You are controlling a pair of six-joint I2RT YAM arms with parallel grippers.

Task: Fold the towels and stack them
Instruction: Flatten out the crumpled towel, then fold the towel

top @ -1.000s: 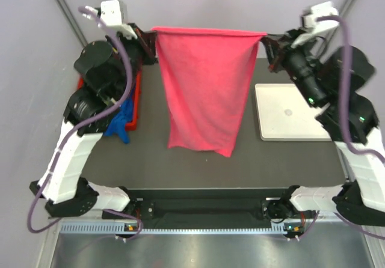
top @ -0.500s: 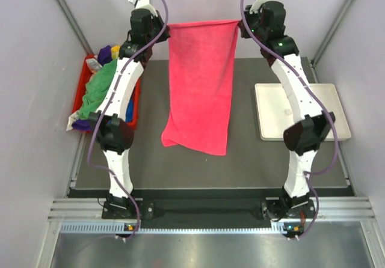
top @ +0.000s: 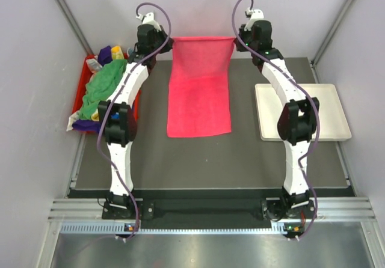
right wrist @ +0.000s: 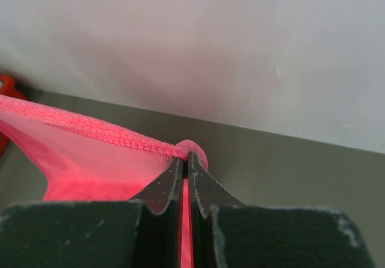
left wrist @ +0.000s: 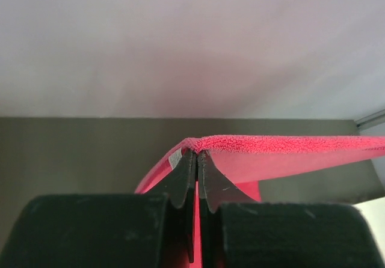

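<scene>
Dark grey tabletop [top: 252,154]: matte, with a metal rail [top: 204,227] along your near edge.
Walls [top: 198,3]: pale lilac-grey, plain, on three sides.
Pink towel [top: 200,94]: top edge held up at the far side, lower part flat on the tabletop centre.
Left fingers [left wrist: 194,163]: closed on its left corner.
Right fingers [right wrist: 179,169]: closed on its right corner.
Other towels [top: 102,88]: heaped in the red bin [top: 78,97], far left.
White tray [top: 328,109]: right side.
Writing: small white tag [left wrist: 175,158] at the left corner; you can't read it.

red bin [top: 77,97] mostly under heaped towels [top: 102,88]; pink towel [left wrist: 289,154] cropped at left wrist view edge
</scene>
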